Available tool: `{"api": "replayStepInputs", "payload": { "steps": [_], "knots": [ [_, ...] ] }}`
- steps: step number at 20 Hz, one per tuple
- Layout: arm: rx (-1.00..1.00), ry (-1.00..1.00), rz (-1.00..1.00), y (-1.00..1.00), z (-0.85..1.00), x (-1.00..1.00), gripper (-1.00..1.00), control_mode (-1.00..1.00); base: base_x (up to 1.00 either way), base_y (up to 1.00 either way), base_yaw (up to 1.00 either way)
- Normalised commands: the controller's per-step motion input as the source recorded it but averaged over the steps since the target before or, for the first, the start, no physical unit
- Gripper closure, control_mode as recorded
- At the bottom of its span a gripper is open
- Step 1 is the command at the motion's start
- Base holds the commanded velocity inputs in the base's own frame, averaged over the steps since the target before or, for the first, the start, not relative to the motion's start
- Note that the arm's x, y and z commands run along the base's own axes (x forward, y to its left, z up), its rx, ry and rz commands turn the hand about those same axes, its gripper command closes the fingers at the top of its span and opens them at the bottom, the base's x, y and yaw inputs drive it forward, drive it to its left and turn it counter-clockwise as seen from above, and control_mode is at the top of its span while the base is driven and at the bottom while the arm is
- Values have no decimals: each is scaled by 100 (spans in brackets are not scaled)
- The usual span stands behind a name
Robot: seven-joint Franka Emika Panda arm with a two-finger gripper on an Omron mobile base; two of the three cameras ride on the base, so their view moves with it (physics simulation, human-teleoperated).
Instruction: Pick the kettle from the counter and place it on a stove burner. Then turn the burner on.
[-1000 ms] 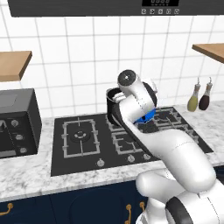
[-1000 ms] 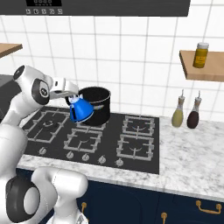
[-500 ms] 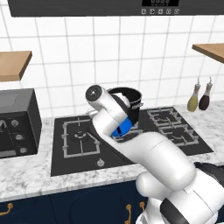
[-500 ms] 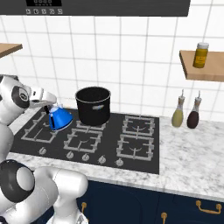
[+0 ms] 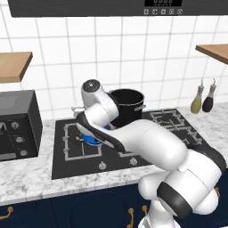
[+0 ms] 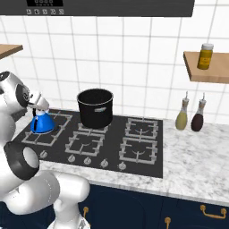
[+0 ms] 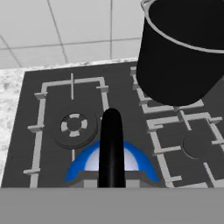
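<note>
Kettle (image 6: 42, 124): gripper (image 6: 36, 106) clamped on its handle over stove burner (image 7: 73, 125); risk, off-centre release tipping it on the grate

In the hand view, the black stockpot (image 7: 183, 52) stands tall at 1 o'clock of the kettle (image 7: 111, 164), blocking passage that way. The stove burner (image 7: 74, 124) grate at 11 o'clock lies bare and open from above. At 9 o'clock, the tabletop (image 7: 8, 92) edge offers free room.
</note>
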Motion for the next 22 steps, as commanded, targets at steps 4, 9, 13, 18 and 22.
{"api": "replayStepInputs", "payload": {
  "steps": [4,9,13,18,22],
  "knots": [
    [14,-5,0,-4,-14,0,100,-100,0,0,0],
    [0,-12,0,31,-16,22,100,-100,0,0,0],
    [0,-8,-3,54,-11,51,100,-100,0,0,0],
    [-1,-1,-13,44,-11,78,100,-100,0,0,0],
    [-1,0,-11,22,-11,59,100,-100,0,0,0]
  ]
}}
